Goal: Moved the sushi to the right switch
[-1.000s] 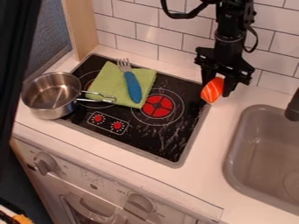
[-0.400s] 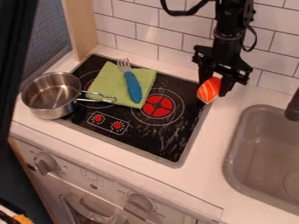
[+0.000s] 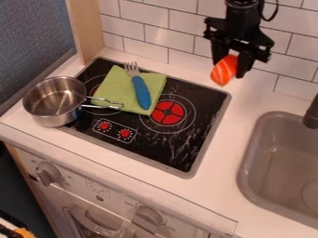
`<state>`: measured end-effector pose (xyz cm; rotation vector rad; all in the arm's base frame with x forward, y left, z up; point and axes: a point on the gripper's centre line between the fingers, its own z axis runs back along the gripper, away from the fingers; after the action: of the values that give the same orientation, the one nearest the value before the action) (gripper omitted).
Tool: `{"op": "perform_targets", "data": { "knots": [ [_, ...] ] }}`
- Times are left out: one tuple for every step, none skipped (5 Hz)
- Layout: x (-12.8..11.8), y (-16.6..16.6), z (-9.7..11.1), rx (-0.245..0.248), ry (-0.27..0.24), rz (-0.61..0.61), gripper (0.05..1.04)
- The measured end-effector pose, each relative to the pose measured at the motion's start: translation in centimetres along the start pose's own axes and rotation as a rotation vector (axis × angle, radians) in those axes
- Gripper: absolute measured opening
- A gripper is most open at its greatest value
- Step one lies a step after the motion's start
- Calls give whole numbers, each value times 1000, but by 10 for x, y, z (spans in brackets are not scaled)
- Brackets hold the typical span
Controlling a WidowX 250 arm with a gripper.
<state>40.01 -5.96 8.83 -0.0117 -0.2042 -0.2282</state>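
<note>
The black gripper (image 3: 233, 69) hangs at the upper right, in front of the white tiled wall and above the stove's back right corner. It is shut on the orange-and-white sushi (image 3: 224, 70), which is held tilted between its fingers, off the surface. On the stove's front panel, below the cooktop, the right switch (image 3: 148, 217) is a grey-white knob; the left switch (image 3: 48, 174) sits farther left.
A metal pot (image 3: 55, 101) stands on the cooktop's left side, its handle pointing right. A green cloth (image 3: 118, 90) with a blue-handled fork (image 3: 142, 92) on it lies over the back burners. The grey sink (image 3: 253, 153) is at the right.
The gripper has risen with the sushi, after a slight shift to the left. The dark shape along the left edge has moved out of view. Pot, cloth and fork are unmoved.
</note>
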Motion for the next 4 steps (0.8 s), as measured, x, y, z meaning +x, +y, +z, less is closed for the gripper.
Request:
{"op": "perform_targets", "data": {
  "knots": [
    [-18, 8, 16, -22, -33, 2, 566],
    [-44, 18, 24, -43, -48, 20, 565],
    [-72, 27, 25, -36, -48, 35, 566],
    [-100, 31, 13, -44, -34, 33, 565]
  ]
}}
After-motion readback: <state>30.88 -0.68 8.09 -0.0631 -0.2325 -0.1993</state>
